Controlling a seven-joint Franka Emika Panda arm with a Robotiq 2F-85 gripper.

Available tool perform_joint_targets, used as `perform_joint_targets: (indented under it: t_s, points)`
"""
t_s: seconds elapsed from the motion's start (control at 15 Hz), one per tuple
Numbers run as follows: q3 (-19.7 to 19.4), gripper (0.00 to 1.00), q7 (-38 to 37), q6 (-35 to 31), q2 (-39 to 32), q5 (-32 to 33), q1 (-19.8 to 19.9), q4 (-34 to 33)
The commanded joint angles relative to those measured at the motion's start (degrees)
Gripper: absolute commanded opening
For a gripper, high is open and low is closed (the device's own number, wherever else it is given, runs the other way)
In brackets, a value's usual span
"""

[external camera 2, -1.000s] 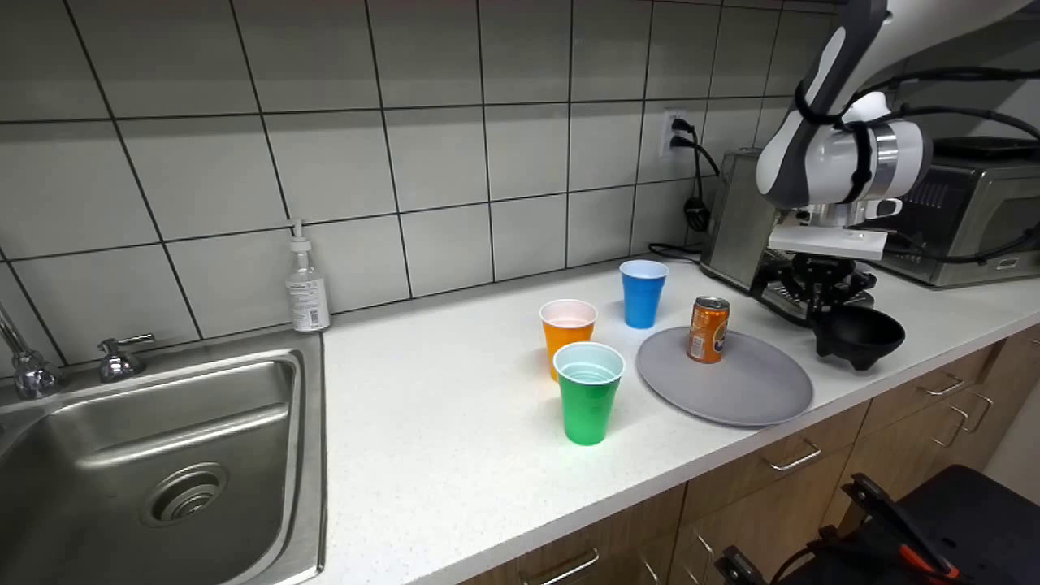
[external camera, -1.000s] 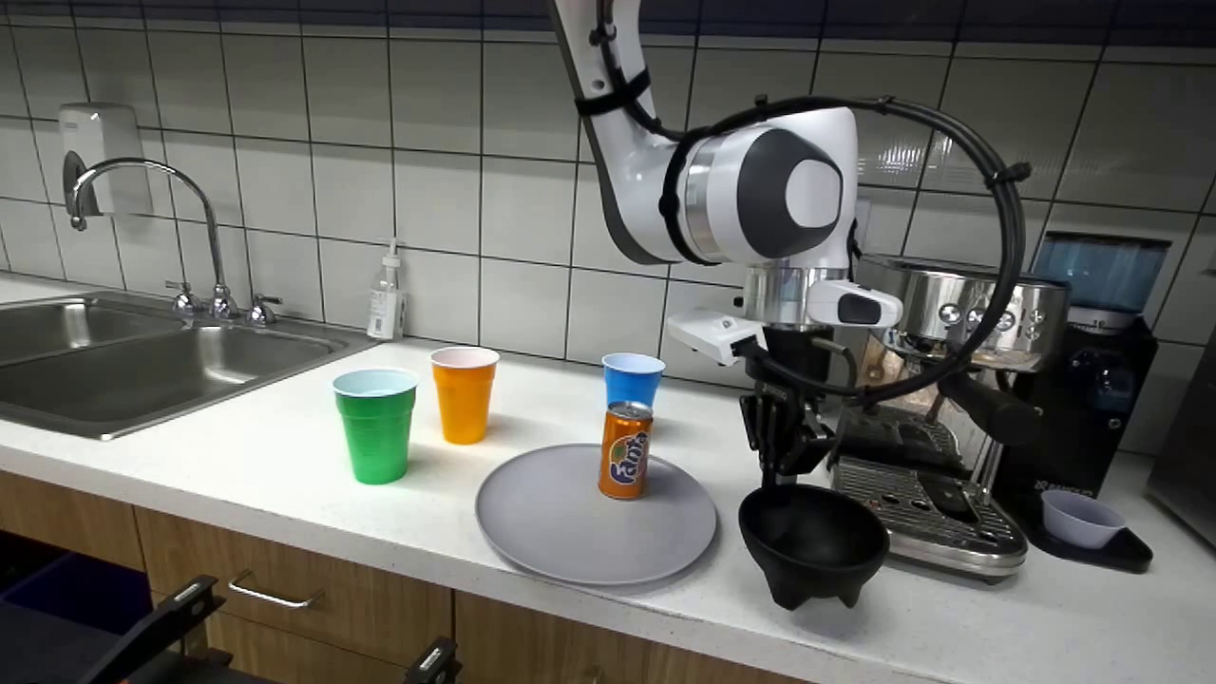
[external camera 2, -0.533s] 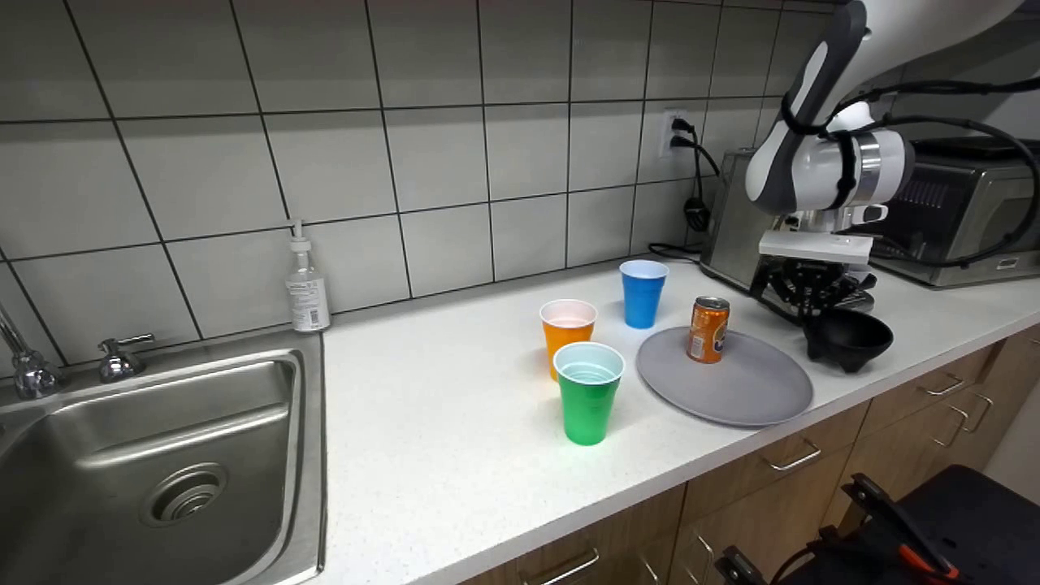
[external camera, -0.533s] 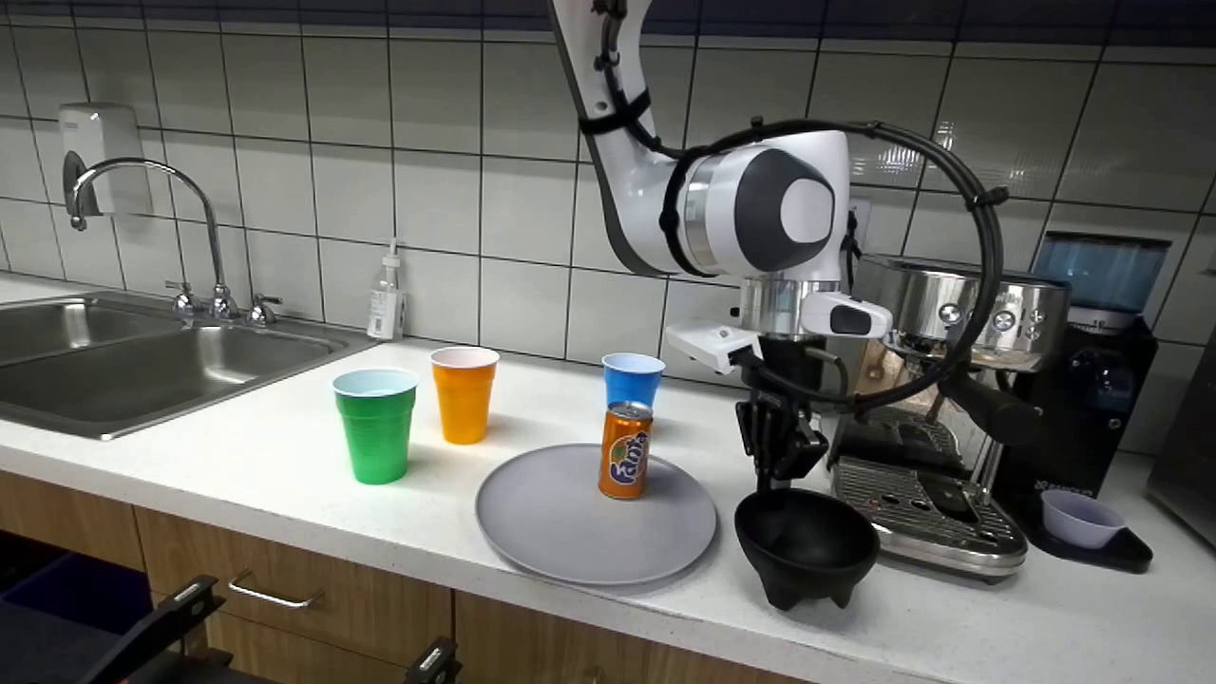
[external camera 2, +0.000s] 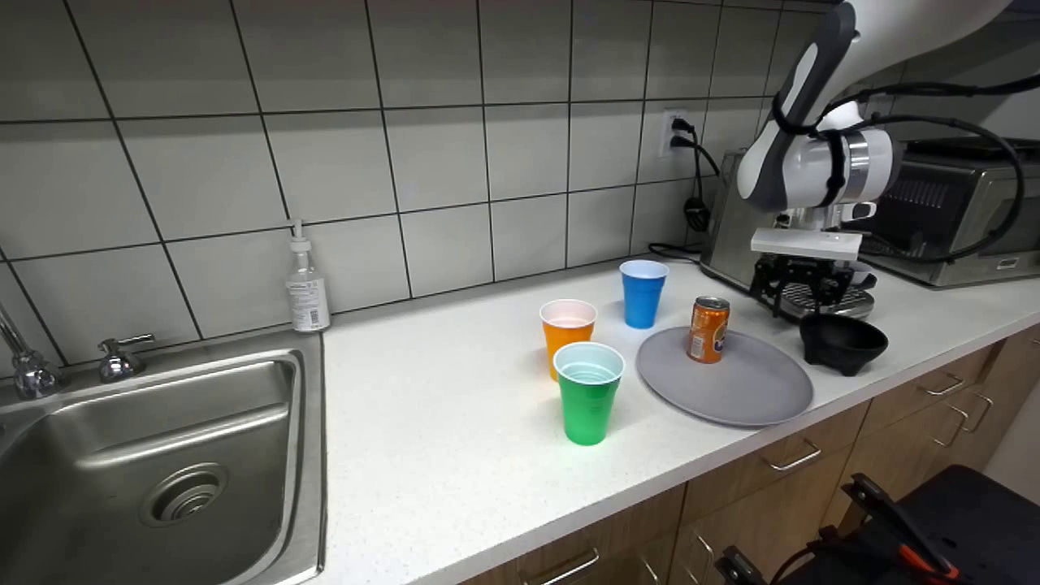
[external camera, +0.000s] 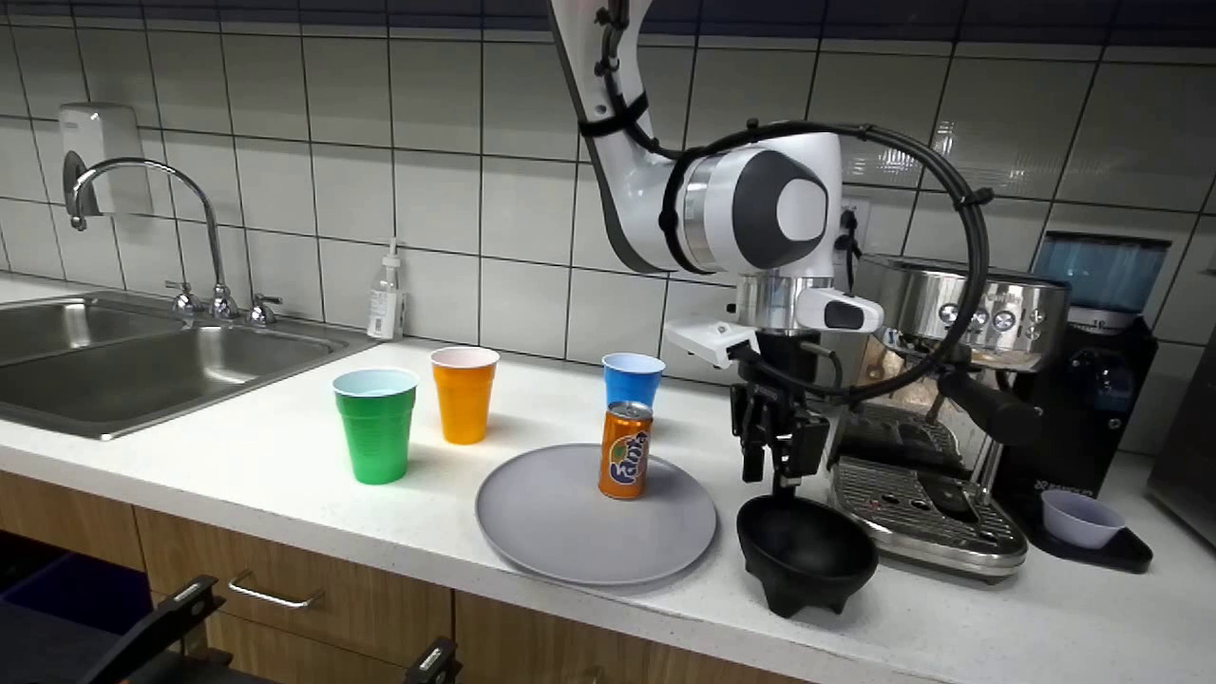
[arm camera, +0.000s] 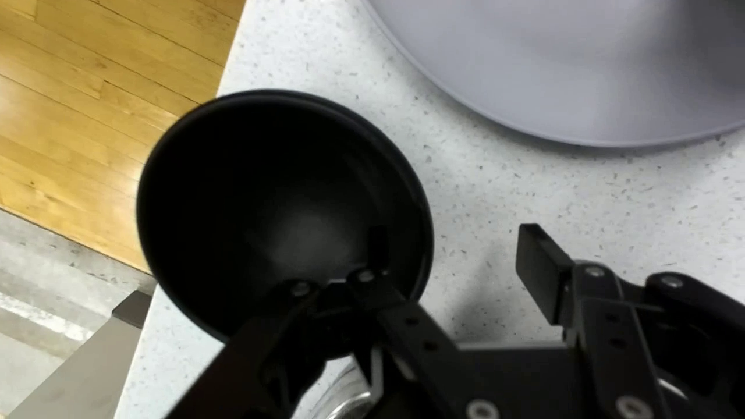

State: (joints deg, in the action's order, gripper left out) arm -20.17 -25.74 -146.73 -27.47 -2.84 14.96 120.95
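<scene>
A black footed bowl (external camera: pixel 807 570) sits upright on the white counter, right of the grey plate (external camera: pixel 560 532) in both exterior views. My gripper (arm camera: pixel 457 253) is open at the bowl's rim. In the wrist view one finger reaches over the inside of the bowl (arm camera: pixel 302 233), while the other finger (arm camera: pixel 538 273) hangs outside it above the counter. Between the two fingers is a gap, with the bowl's near wall closer to the inner one; whether that finger touches it I cannot tell. An orange Fanta can (external camera: pixel 624 465) stands on the plate.
Left of the plate stand a green cup (external camera: pixel 374 437) and an orange cup (external camera: pixel 464 404); a blue cup (external camera 2: pixel 643 296) is behind the can. A steel coffee machine (external camera: pixel 959 304) rises close behind the gripper. A small lilac bowl (external camera: pixel 1081 521) lies farther right. The sink (external camera 2: pixel 276 455) is far left.
My gripper and the bowl have shifted a little toward the plate. The jaws have opened from the bowl's rim, and the bowl has dropped slightly onto the counter.
</scene>
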Motion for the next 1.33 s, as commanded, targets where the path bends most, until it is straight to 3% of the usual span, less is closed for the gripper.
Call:
perform_joint_targets:
  t_s: [0.0, 0.13, 0.8, 1.27]
  points:
    - [0.2, 0.94, 1.8, 1.8, 2.0, -0.8, -0.5, -0.6]
    - [0.2, 1.0, 2.2, 1.6, 3.5, -0.2, -1.1, 0.1]
    - [0.8, 1.0, 3.7, 1.0, 13.1, 2.9, -5.8, 5.9]
    - [4.4, 1.0, 5.1, 1.4, 18.4, 3.0, -7.4, 11.1]
